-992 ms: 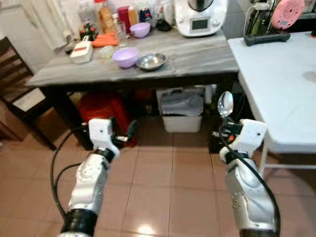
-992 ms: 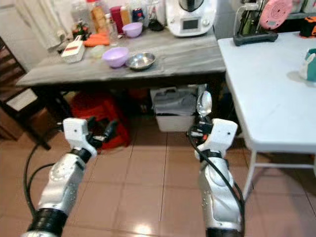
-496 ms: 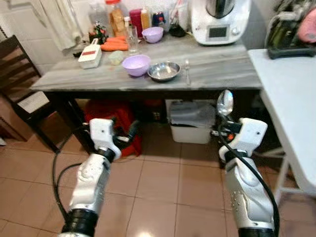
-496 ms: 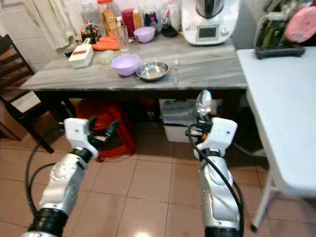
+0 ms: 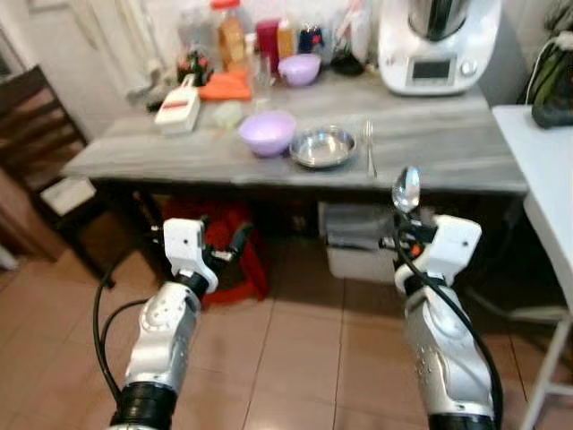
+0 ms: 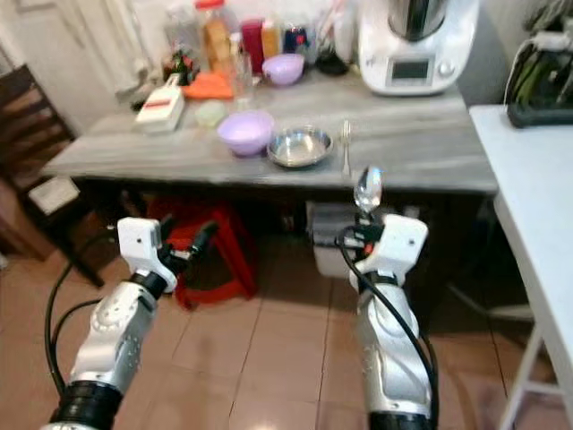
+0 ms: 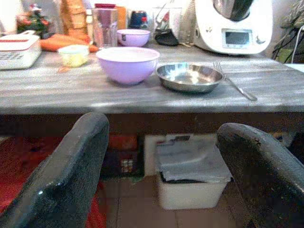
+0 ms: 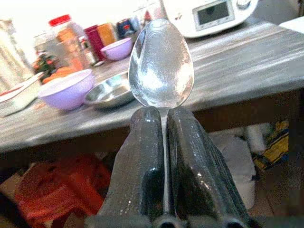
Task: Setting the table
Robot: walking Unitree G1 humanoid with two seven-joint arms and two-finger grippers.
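My right gripper (image 5: 405, 235) is shut on a metal spoon (image 5: 406, 190), bowl end up, held in front of the grey table's (image 5: 430, 157) front edge. The spoon (image 8: 160, 64) stands between the closed fingers (image 8: 142, 161) in the right wrist view. My left gripper (image 5: 224, 251) is open with nothing in it, low in front of the table. On the table sit a purple bowl (image 5: 267, 132), a steel bowl (image 5: 323, 147) and a fork (image 5: 369, 148) side by side.
A white kitchen machine (image 5: 437, 45), bottles and jars (image 5: 231, 36), a smaller purple bowl (image 5: 299, 69) and a white box (image 5: 179, 111) crowd the table's back. A red stool (image 5: 224, 242) and white bin (image 5: 358, 242) stand underneath. A dark chair (image 5: 36, 134) is left, a white table (image 5: 551, 170) right.
The camera has swung left and closer, so the grey table is now centred and the white table has slid to the right edge. Both grippers hold as before.
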